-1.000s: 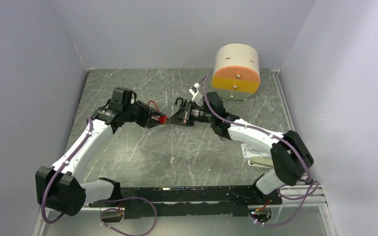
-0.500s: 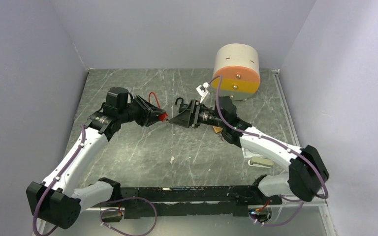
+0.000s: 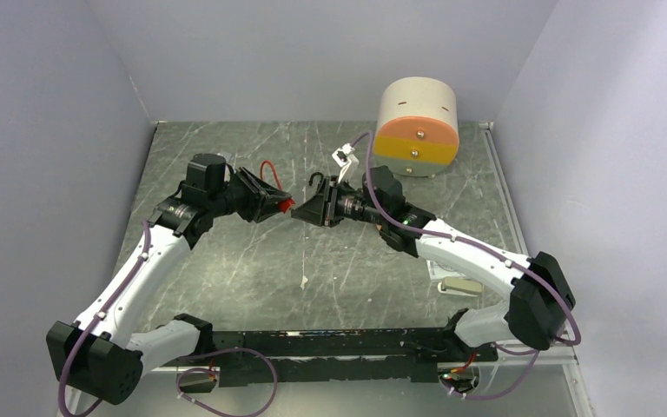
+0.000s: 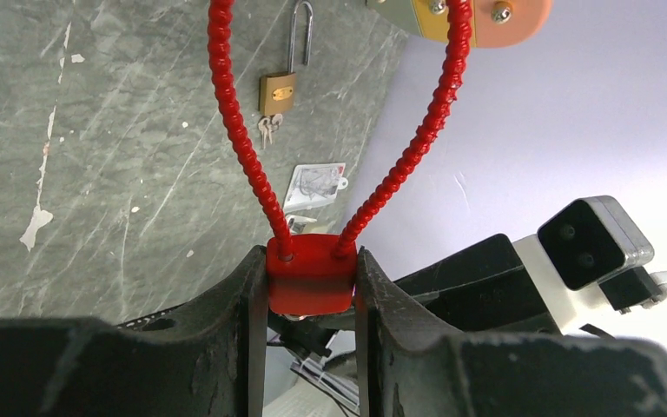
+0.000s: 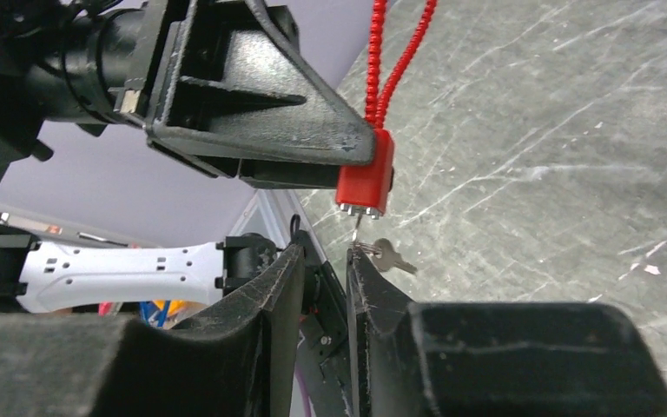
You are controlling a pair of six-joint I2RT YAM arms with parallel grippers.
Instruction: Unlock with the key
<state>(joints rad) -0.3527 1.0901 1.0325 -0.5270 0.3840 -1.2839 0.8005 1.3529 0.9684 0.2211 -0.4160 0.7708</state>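
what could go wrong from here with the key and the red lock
1. The right gripper is closing on the thin key at the red lock; a sideways nudge could bend it or pull it out.
2. The left gripper clamps just the lock's body, so a hard twist may spin it in the fingers.

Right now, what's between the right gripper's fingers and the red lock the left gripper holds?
Only a small silver key, hanging under the red lock just above the right gripper; the right wrist view shows it.
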